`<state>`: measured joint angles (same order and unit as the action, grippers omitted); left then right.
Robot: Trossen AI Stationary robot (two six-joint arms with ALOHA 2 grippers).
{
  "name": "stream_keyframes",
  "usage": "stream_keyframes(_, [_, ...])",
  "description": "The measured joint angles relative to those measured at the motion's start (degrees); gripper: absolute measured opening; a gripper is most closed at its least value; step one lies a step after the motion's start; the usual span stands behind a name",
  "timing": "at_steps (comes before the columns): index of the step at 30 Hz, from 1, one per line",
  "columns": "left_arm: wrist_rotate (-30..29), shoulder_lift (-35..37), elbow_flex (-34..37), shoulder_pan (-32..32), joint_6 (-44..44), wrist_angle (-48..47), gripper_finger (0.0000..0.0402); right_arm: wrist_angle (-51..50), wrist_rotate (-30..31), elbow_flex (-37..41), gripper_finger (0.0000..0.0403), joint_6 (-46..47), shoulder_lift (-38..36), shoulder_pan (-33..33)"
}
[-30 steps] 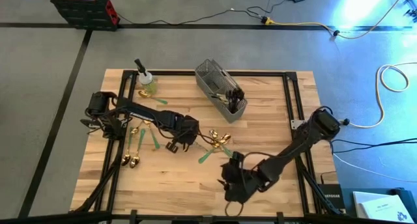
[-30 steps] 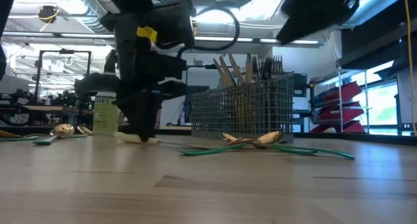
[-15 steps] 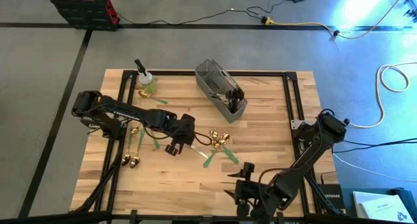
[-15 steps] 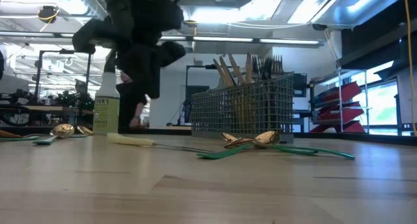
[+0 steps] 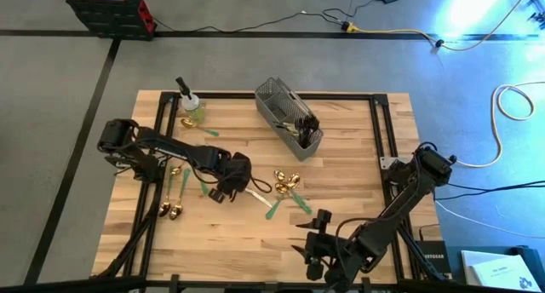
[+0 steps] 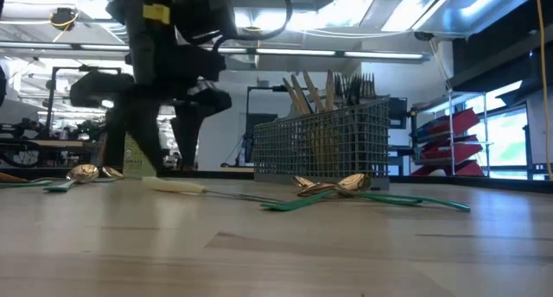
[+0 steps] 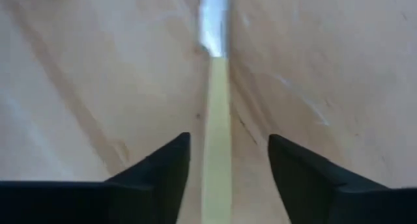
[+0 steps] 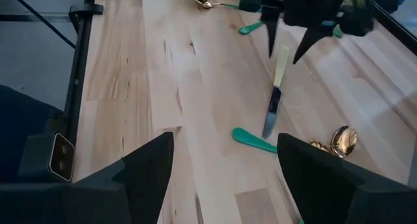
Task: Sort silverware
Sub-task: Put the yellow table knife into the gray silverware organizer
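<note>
A cream-handled knife (image 5: 254, 196) lies flat on the wooden table, mid-table. My left gripper (image 5: 226, 193) points steeply down over the knife's handle (image 7: 217, 139), open, one finger on each side of it and apart from it. My right gripper (image 5: 317, 244) hovers open near the table's near edge with nothing between its fingers (image 8: 146, 165). Gold spoons (image 5: 285, 182) and green-handled pieces (image 5: 274, 209) lie just right of the knife. More gold spoons (image 5: 174, 209) lie at the left.
A grey wire-mesh caddy (image 5: 289, 118) holding upright silverware stands at the far middle of the table. A spray bottle (image 5: 191, 106) stands at the far left. A black frame rail (image 5: 385, 148) runs along the table's right side. Bare wood lies along the near edge.
My left gripper, which was shut on the knife's cream handle at the table, has opened and let go, then drawn slightly toward the table's left edge. The knife now lies flat. My right gripper has moved toward the table's near edge and a little right, staying open.
</note>
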<state>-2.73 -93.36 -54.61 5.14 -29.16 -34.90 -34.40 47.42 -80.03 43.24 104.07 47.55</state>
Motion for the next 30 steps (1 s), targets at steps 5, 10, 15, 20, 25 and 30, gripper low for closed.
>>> stream_keyframes(5, [5.4,-1.2,0.0,-2.2,0.7,2.3,0.0233,0.3,-0.1,0.0,0.0256,0.1,0.0,-0.3])
stream_keyframes(10, [12.1,1.1,0.1,-5.0,3.6,5.4,0.0229,0.4,-0.4,0.0,0.0256,0.1,0.0,-0.3])
stream_keyframes(15, [14.2,8.8,8.1,-6.4,7.5,15.3,0.0216,0.4,-1.2,0.0,0.0256,0.2,0.0,-0.3])
stream_keyframes(20, [14.0,23.1,23.1,-6.2,9.5,35.2,0.0212,0.2,-1.5,0.9,0.0256,0.0,0.0,-0.3])
stream_keyframes(25, [9.8,32.8,37.7,-7.6,7.3,52.4,0.0212,0.4,-1.4,1.5,0.0256,0.0,0.0,-0.7])
stream_keyframes(30, [12.6,33.8,49.5,-10.9,9.5,72.8,0.0211,0.8,-1.4,1.5,0.0256,0.0,0.0,-0.8])
